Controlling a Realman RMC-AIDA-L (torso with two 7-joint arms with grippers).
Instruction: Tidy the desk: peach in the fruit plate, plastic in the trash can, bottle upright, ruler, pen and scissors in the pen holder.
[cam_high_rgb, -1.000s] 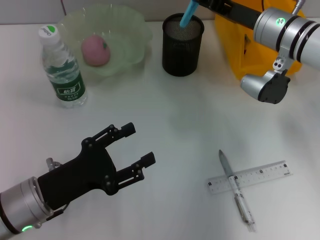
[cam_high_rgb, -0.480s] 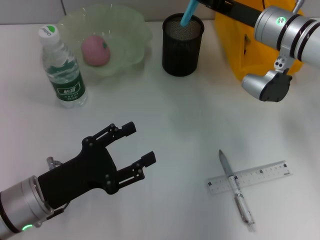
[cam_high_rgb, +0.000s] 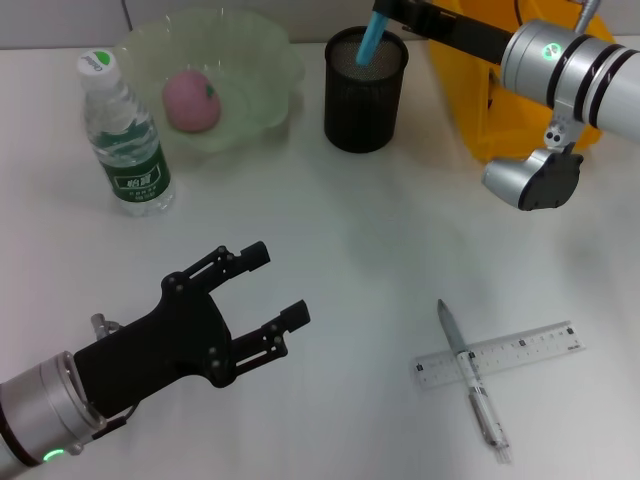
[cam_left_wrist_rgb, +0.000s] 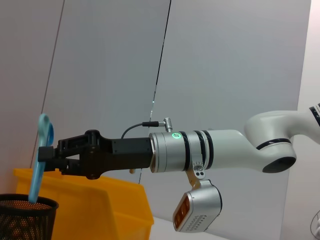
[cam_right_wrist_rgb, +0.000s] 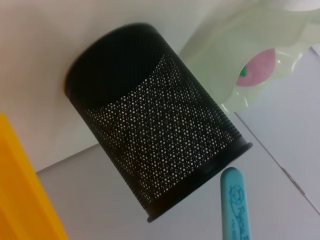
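White desk (cam_high_rgb: 360, 260), grey wall behind. My right gripper (cam_left_wrist_rgb: 50, 159) is clenched on the blue-handled scissors (cam_high_rgb: 371, 36), holding them over the mesh pen holder (cam_high_rgb: 364, 92) with the tip at or just inside the rim. Left gripper (cam_high_rgb: 268, 290) hangs released above bare desk, idle. Peach (cam_high_rgb: 190, 101) sits in the fruit plate (cam_high_rgb: 255, 60), bottle (cam_high_rgb: 125, 135) upright. Pen (cam_high_rgb: 470, 377) lies across the ruler (cam_high_rgb: 500, 353), both not yet stowed. Risk as I judge it: the scissors hang tilted, so an early release could catch the rim, tip the light holder or drop them beside the yellow trash can (cam_high_rgb: 470, 90).
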